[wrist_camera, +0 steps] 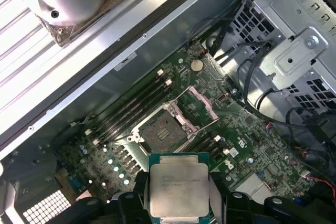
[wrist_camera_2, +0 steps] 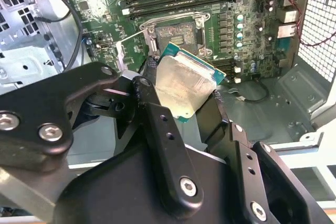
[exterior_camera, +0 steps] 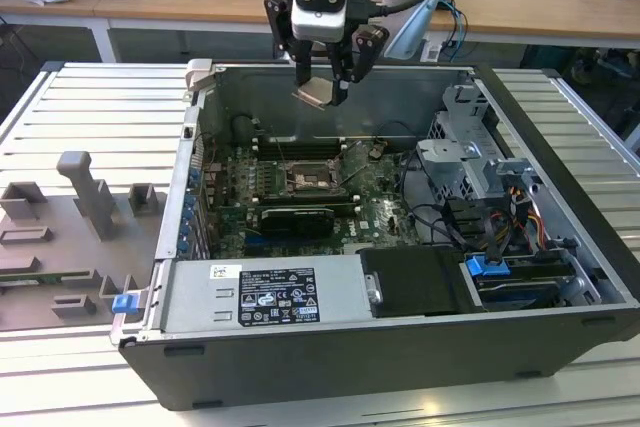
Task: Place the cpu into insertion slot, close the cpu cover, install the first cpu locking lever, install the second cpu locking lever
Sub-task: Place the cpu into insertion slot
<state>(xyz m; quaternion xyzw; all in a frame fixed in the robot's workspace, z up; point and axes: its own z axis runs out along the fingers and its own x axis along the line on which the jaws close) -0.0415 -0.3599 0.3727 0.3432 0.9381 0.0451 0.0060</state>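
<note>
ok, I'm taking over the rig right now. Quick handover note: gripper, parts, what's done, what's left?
Gripper: shut on the cpu, held in the air over the open computer case.
Insertion slot: empty, on the green board inside the case.
Cpu cover: swung open beside the slot.
Done: cpu is in the grip, nothing more.
Left: cpu not yet seated, cover not closed, neither locking lever installed.

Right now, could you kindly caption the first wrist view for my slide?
Gripper holds the cpu above the open insertion slot on the green motherboard.
</note>
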